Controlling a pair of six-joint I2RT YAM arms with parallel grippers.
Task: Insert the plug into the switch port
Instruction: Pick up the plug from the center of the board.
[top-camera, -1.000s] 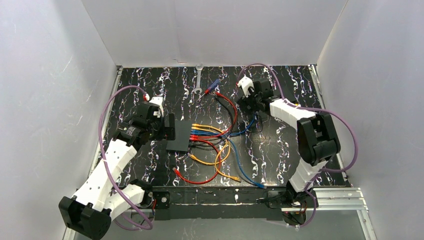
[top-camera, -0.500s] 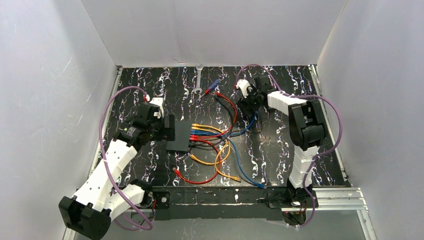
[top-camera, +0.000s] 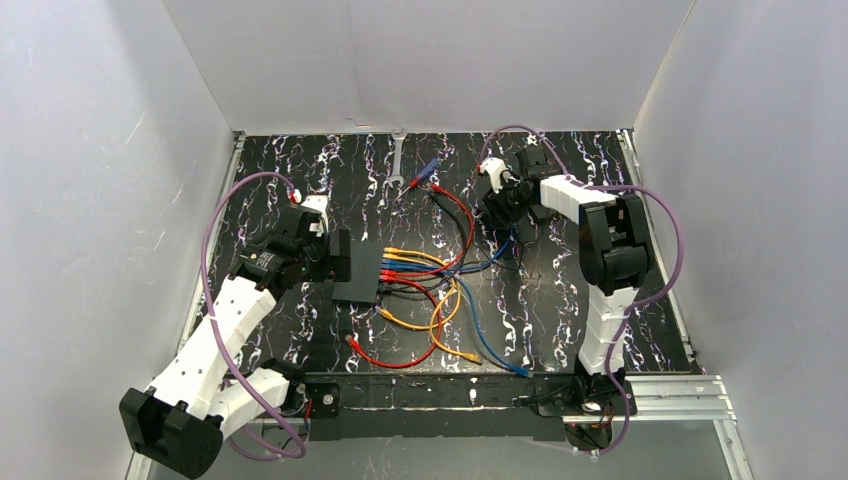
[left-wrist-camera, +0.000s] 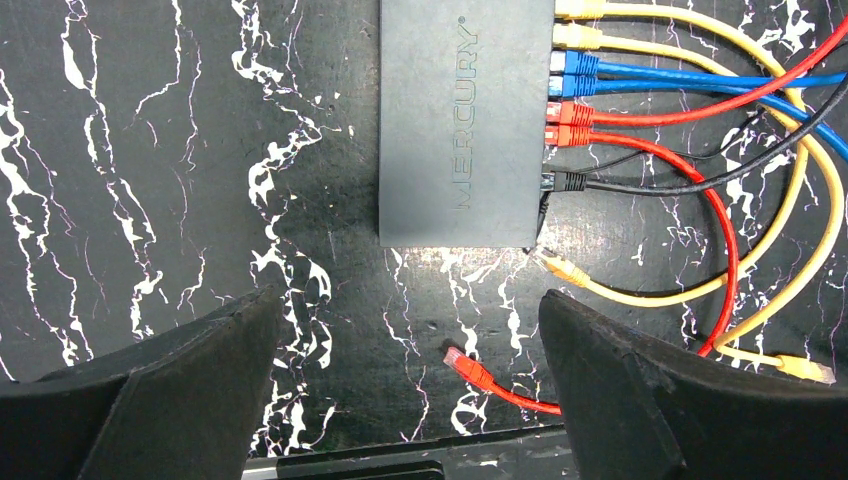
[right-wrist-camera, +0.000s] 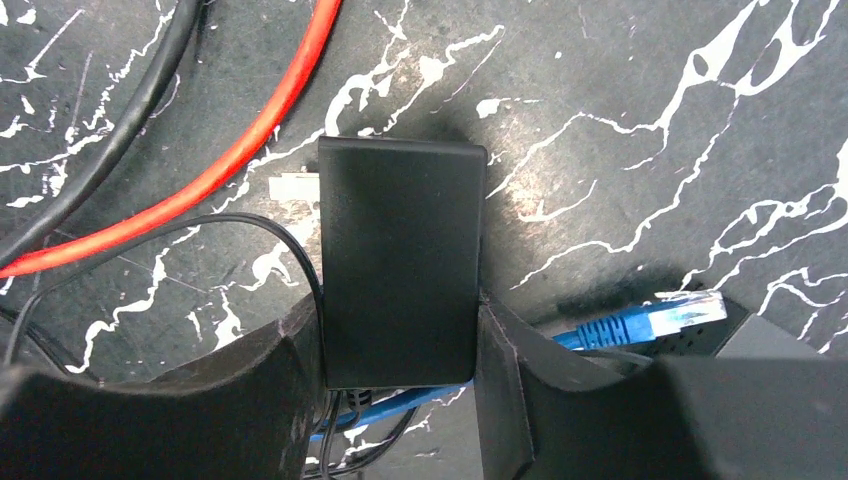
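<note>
Your right arm (top-camera: 610, 250) has folded in and turned its wrist over the far part of the black white-veined table (top-camera: 560, 310). The right gripper (right-wrist-camera: 400, 325) has come from wide open down onto a small black rectangular power plug — its fingers (right-wrist-camera: 285, 350) now lie against both long sides, so I judge the plug gripped.

Your left gripper (left-wrist-camera: 410, 305) has not moved. It hangs spread wide and empty, just beside the flat matte-black switch box (left-wrist-camera: 465, 120), which rests mid-table with coloured cables already in its ports.

For the task, I judge some progress — you hold a black power plug with its cable. A loose blue plug (right-wrist-camera: 690, 310) lies just beside the right fingers, and a loose red plug (left-wrist-camera: 465, 362) lies near the switch.
</note>
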